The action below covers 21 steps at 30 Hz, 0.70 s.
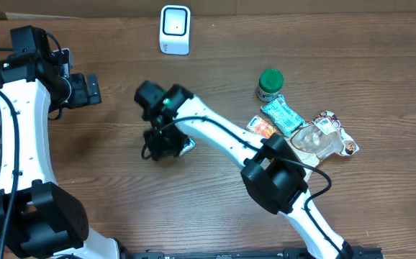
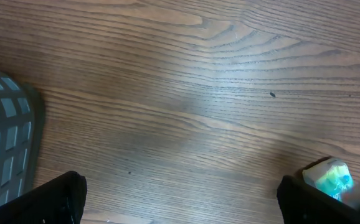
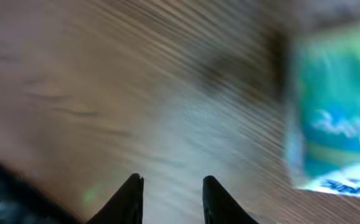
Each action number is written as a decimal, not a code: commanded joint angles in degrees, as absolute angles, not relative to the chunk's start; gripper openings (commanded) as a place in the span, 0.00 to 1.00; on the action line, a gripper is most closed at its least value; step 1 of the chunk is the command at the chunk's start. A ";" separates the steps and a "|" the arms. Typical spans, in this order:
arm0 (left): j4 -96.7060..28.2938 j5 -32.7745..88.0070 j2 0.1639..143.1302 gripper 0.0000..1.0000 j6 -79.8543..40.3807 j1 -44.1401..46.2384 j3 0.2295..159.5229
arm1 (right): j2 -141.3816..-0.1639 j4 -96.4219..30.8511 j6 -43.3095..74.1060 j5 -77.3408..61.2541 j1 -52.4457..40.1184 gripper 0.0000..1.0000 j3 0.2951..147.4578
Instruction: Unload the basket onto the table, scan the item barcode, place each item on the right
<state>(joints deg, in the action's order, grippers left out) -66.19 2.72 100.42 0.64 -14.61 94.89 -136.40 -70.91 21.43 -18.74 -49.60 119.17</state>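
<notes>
Overhead: a small teal-and-white plastic packet [image 1: 187,146] lies mid-table, just beside the right gripper [image 1: 166,144]. Left wrist: the left gripper [image 2: 180,202] is spread wide and the packet shows at lower right. Right wrist: the fingers are narrowly apart over bare wood, with the blurred packet to the right.

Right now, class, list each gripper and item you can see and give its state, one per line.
left gripper: wide open, empty.
right gripper: slightly open, nothing between the fingers.
teal packet: lying flat, not gripped.
jar: upright, capped.
scanner: upright, no item in front of it.
</notes>
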 commanded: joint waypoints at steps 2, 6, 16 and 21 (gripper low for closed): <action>-66.11 2.76 100.40 1.00 1.93 -14.22 95.79 | -135.79 -70.89 26.39 -4.40 -48.93 0.28 114.21; -66.08 2.74 100.40 1.00 1.93 -14.26 95.79 | -135.79 -70.41 28.53 3.11 -46.61 0.28 113.36; -66.11 2.76 100.40 1.00 1.93 -14.06 95.79 | -135.79 -60.99 21.15 10.46 -38.98 0.34 113.30; -66.11 2.76 100.40 1.00 1.93 -14.09 95.79 | -135.79 -57.17 16.29 9.34 -37.12 0.38 113.30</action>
